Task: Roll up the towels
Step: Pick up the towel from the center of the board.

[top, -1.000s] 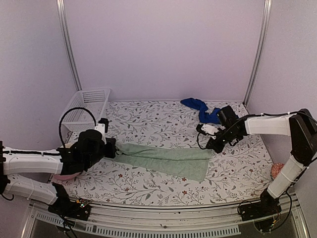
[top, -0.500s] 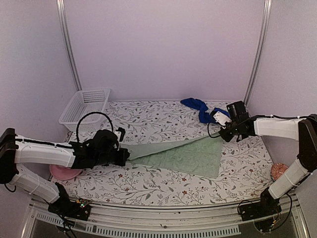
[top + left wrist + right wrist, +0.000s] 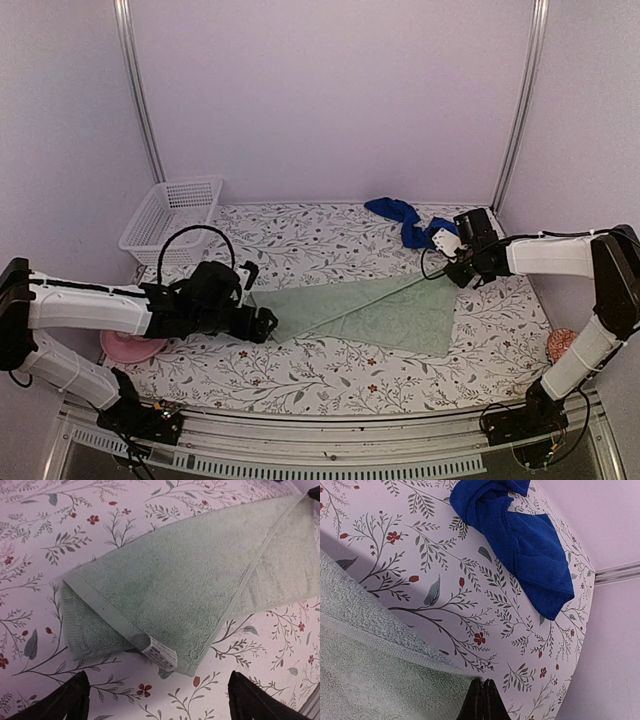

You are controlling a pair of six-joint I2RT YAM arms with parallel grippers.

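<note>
Well, the left gripper (image 3: 162, 695) stands wide open with nothing between its fingers, just short of the folded left end of the green towel (image 3: 185, 580) (a small white label (image 3: 161, 655) shows at that edge). The towel lies slantwise across the flowered table (image 3: 300, 375), one layer folded over another along a diagonal. At its far right corner the right gripper (image 3: 482, 697) is pinched tight on the cloth's edge. Beyond that, the blue towel (image 3: 520, 535) lies bunched near the table's back right corner, apart from the green one. A white basket (image 3: 175, 215) sits at the back left.
</note>
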